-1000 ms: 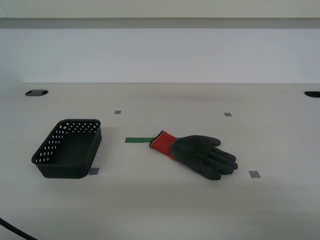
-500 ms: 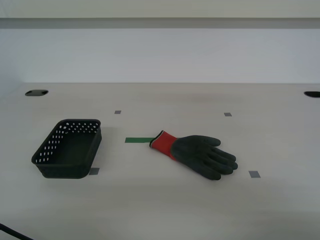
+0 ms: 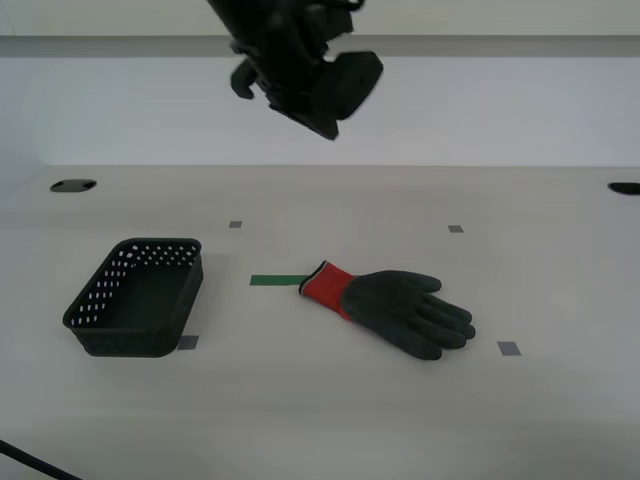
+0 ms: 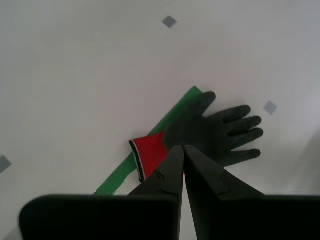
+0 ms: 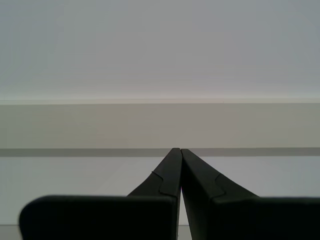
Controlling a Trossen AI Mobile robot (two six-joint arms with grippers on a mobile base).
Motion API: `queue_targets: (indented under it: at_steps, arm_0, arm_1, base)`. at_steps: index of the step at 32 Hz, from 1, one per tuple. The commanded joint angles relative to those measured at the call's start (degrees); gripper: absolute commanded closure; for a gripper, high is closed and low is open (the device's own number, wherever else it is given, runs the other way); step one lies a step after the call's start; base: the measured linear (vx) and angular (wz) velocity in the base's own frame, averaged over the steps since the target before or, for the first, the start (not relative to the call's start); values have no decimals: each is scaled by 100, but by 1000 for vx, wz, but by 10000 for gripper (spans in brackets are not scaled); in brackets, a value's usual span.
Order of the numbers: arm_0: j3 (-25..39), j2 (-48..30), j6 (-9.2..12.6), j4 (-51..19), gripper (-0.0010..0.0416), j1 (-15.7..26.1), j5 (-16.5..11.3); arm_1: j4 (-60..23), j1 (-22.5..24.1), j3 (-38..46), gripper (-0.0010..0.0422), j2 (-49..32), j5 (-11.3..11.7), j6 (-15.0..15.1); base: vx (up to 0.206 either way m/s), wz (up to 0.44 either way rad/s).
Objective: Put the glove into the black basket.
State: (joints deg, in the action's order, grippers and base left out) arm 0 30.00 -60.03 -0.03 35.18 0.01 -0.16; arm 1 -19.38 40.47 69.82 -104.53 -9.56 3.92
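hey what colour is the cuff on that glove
Bright red, on the glove; the exterior view shows it best.

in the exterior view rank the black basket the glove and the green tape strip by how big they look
1. Black basket and glove: similar spread, too close to rank; the basket may look slightly larger.
2. Green tape strip: clearly smallest, partly hidden under the glove's cuff.

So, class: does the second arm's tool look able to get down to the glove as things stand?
Probably yes. My second tool hangs high above the glove, which lies flat on the bare table with nothing on it. But its jaws are shut, so they must open before any grasp.
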Motion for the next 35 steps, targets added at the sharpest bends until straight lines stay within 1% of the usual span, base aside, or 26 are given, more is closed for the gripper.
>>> queue_targets:
  at_steps: [1,7,15,19,22,25,26,29,31,34,35]
  arm_0:
    - [4,-2,0,24,405,0,0]
    - [4,0,0,20,405,0,0]
    - [4,-2,0,17,405,-2,0]
    - [4,0,0,7,405,0,0]
    - [4,-2,0,20,405,0,0]
    - [4,-2,0,15,405,-2,2]
    - [4,-2,0,2,405,-2,0]
    - [4,-2,0,-11,405,-2,0]
    - [4,-2,0,7,405,0,0]
    - [4,0,0,-52,405,0,0]
    - [4,-2,0,-79,405,0,2]
  arm_1:
    - [-345,210,605,412,-619,-17,66]
    - [-833,505,1755,412,-1843,-17,192]
    - [-1115,697,2828,412,-3211,-20,184]
    - [-1480,848,3484,412,-3884,-20,184]
    - [-1781,1025,4162,412,-4500,-22,188]
    - [-1829,1150,4509,412,-4804,-22,192]
    - [-1858,1266,4758,412,-5014,-17,195]
    - [-1923,1401,5003,412,-5246,-15,203]
    - [-2004,1445,5088,412,-5331,-17,308]
    - [-2144,1471,5090,409,-5366,13,629]
    - [-2218,1471,5086,403,-5368,70,728]
  base:
    - [0,0]
    - [0,0]
    - [0,0]
    - [0,0]
    - [0,0]
    - [0,0]
    - [0,0]
    - [0,0]
    - [0,0]
    - [0,0]
    - [0,0]
